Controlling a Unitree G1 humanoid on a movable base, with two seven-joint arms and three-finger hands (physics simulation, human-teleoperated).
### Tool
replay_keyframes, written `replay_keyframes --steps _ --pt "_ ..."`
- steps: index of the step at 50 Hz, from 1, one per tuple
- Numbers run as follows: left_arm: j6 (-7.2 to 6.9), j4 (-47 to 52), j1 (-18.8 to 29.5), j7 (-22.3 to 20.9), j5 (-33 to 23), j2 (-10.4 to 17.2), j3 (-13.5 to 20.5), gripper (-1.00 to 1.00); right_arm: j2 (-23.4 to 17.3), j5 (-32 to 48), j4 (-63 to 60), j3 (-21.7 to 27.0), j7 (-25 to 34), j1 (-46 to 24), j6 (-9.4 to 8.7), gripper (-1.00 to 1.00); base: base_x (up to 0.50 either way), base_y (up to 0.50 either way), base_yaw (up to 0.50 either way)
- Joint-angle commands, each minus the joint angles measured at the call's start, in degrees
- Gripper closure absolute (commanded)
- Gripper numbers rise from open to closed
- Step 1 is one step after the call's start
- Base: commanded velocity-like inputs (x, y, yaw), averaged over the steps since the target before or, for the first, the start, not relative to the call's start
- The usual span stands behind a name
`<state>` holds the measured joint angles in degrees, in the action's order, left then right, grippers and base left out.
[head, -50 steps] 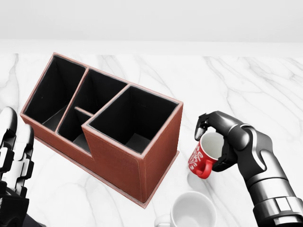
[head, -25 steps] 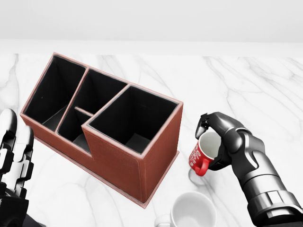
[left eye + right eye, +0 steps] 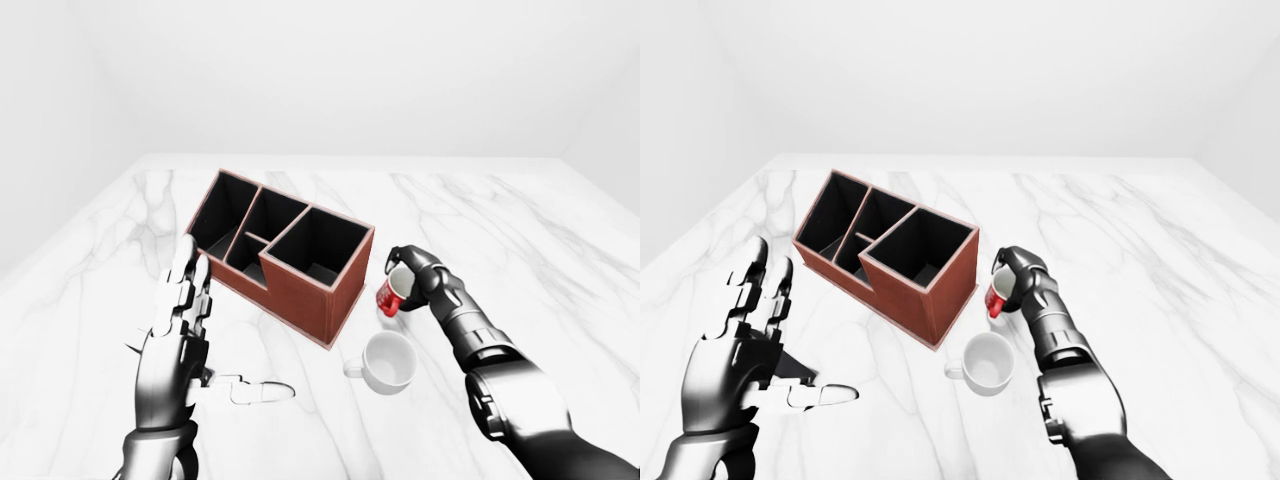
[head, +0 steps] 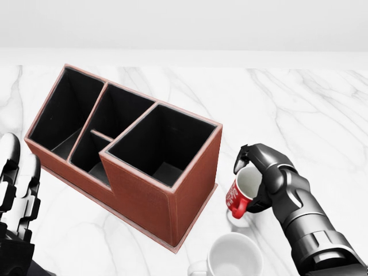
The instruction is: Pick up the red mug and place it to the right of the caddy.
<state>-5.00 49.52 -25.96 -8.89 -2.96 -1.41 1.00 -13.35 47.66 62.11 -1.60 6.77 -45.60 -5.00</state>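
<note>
The red mug with white lettering is tilted, its white inside facing up-right, just right of the brown caddy. My right hand is shut on the mug, fingers curled over its rim and body. The mug's lower edge is close to the marble top; contact cannot be told. The caddy has several black compartments and stands at an angle. At the head view's lower left, my left hand is held open and flat above the marble, holding nothing.
A white mug stands below the red mug in the head view, close to my right forearm. The white marble tabletop stretches to the right and top. A pale wall rises beyond the table.
My right hand has drawn slightly left and down with the red mug, bringing it nearer the caddy and the tabletop. The left hand has barely moved.
</note>
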Motion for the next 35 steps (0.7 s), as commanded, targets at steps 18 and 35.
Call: replay_keyframes --steps 18,35 --pt "0.00 1.05 -0.12 -0.46 0.13 -0.16 0.28 -1.00 1.59 -1.65 8.76 -0.16 -6.69 -1.98 0.00 1.00 0.00 0.00 0.00" --pt "0.00 3.90 0.51 -1.40 0.55 -0.72 1.34 -1.00 1.97 -1.94 9.37 -0.45 -7.25 -2.86 0.00 1.00 0.00 0.00 0.00"
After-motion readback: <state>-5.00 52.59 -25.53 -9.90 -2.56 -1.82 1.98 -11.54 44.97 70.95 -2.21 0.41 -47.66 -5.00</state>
